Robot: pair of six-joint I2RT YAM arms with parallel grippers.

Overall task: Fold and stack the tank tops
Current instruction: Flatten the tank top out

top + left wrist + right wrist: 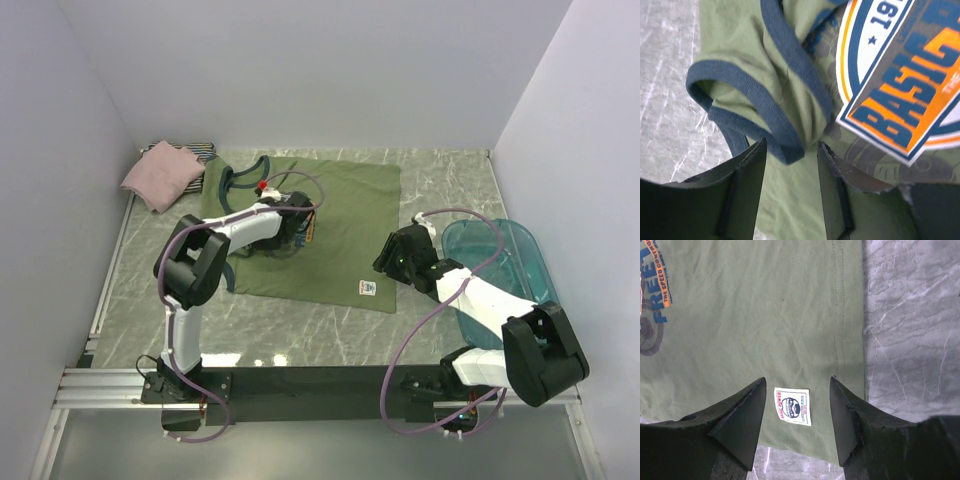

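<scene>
A grey marbled table (450, 190) sits between plain white walls, with a teal tub (500, 255) at its right edge.

At the back left corner a pink top (160, 178) lies folded on a striped top (200, 150), of which only an edge shows. Those two look finished and stacked, though how neatly the striped one is folded cannot be told.

The green top (350, 210) lies spread mid-table, mostly flat and unfolded, its hem toward the right arm and its straps toward the back left.

The left gripper (790, 165) hangs low over the chest, beside the print (900, 85). Its jaws are apart, and a bunched, navy-trimmed strap (755, 100) loops in just at the fingertips. Nothing appears pinched.

The right gripper (797, 390) hovers over the near hem corner, jaws wide on either side of the small label (792, 406). It holds nothing.

By this layout the task seems roughly two-thirds done. The green top has yet to be folded: straps tucked in, sides brought over, then halved. After that it must be carried to the back left and set on the pink one. The loose strap is likely to spoil a clean fold unless it is flattened first.
</scene>
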